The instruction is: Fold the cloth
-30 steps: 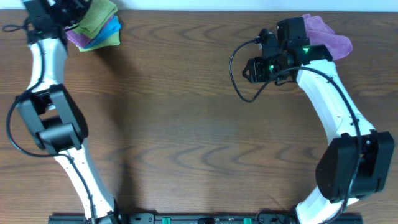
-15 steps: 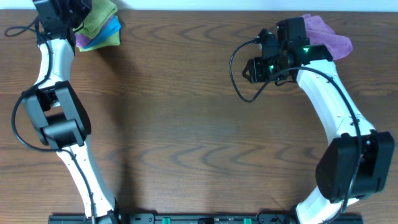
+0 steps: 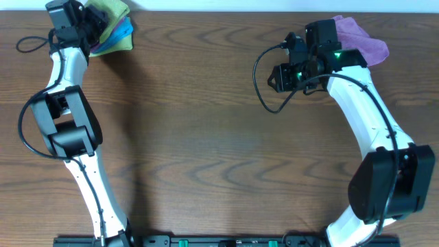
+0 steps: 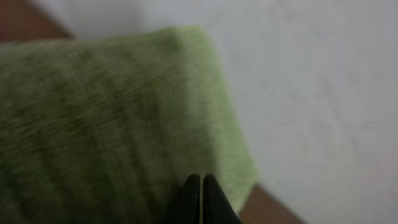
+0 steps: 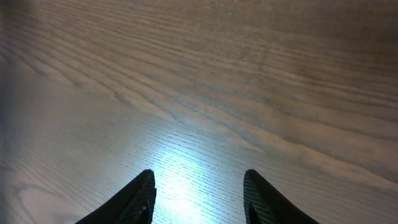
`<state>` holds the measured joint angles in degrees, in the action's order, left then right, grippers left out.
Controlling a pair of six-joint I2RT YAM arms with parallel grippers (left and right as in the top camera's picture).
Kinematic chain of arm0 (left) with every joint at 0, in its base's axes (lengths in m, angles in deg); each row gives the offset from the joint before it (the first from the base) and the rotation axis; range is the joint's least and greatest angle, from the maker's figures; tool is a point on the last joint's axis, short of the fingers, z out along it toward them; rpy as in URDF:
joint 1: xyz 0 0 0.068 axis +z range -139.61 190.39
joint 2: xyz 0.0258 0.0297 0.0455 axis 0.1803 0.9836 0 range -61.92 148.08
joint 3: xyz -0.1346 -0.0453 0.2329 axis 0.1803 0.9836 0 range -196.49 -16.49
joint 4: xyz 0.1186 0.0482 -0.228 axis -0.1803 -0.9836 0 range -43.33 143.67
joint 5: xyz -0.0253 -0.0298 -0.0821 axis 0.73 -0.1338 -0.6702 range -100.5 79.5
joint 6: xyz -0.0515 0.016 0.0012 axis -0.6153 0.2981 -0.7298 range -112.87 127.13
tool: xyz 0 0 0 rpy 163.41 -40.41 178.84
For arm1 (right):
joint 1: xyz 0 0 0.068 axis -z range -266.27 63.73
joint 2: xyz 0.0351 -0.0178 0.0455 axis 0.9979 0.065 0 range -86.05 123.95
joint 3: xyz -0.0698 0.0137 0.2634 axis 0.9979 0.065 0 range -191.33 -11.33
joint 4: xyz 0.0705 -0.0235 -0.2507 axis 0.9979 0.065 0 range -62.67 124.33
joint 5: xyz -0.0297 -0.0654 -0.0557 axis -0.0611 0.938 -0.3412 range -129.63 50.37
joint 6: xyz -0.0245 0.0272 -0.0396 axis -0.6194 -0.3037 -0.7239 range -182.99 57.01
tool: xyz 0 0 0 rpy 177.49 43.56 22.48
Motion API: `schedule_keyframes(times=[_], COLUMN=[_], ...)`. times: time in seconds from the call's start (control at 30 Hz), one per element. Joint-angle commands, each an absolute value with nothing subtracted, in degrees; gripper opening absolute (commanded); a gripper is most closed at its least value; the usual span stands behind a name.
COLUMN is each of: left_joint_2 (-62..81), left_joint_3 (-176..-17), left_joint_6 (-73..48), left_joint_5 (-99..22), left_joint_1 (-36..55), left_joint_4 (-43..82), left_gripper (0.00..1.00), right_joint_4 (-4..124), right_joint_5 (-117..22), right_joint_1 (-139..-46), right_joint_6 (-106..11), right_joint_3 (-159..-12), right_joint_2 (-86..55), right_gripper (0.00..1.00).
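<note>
I see the green cloth (image 3: 112, 9) on top of a small pile at the far left corner of the table (image 3: 206, 137), over a blue cloth (image 3: 124, 30). My left claw (image 4: 201, 198) is right at it, with its fingers pressed together. My right claw (image 5: 198, 194) hangs over bare wood with its fingers apart, near a purple cloth (image 3: 369, 42) at the far edge.

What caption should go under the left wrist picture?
Left gripper, shut, right up against the lime-green cloth.
</note>
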<state>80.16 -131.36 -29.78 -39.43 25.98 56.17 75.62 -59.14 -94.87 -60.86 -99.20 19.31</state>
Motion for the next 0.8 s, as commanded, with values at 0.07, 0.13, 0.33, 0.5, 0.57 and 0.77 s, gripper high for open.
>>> schedule_keyframes(times=[0.07, 0.13, 0.33, 0.5, 0.57, 0.77], left_joint_2=[81.2, 81.2, 81.2, 81.2, 81.1, 78.8], left_joint_3=[-131.7, -131.7, -131.7, -131.8, -131.8, -131.8], left_joint_6=[-27.5, -27.5, -27.6, -30.0, -33.1, -35.5], left_joint_5=[-35.3, -35.4, -35.8, -45.8, -49.2, -56.6], left_joint_1=[26.0, 26.0, 26.2, 26.6, 26.9, 27.2], left_joint_4=[52.7, 52.6, 53.6, 62.7, 65.6, 67.4], left_gripper=[0.06, 0.06, 0.06, 0.05, 0.05, 0.06], right_joint_4=[76.0, 76.0, 76.3, 76.3, 76.3, 76.4], right_joint_5=[-59.6, -59.6, -59.6, -59.6, -59.6, -59.6], right_joint_1=[-95.4, -95.4, -95.4, -95.4, -95.4, -95.4], right_joint_6=[-60.9, -60.9, -60.9, -61.0, -61.0, -61.9], right_joint_3=[-99.0, -99.0, -99.0, -99.0, -99.0, -99.0], right_joint_2=[19.1, 19.1, 19.1, 19.1, 19.1, 19.1], right_gripper=[0.46, 0.45, 0.45, 0.45, 0.45, 0.43])
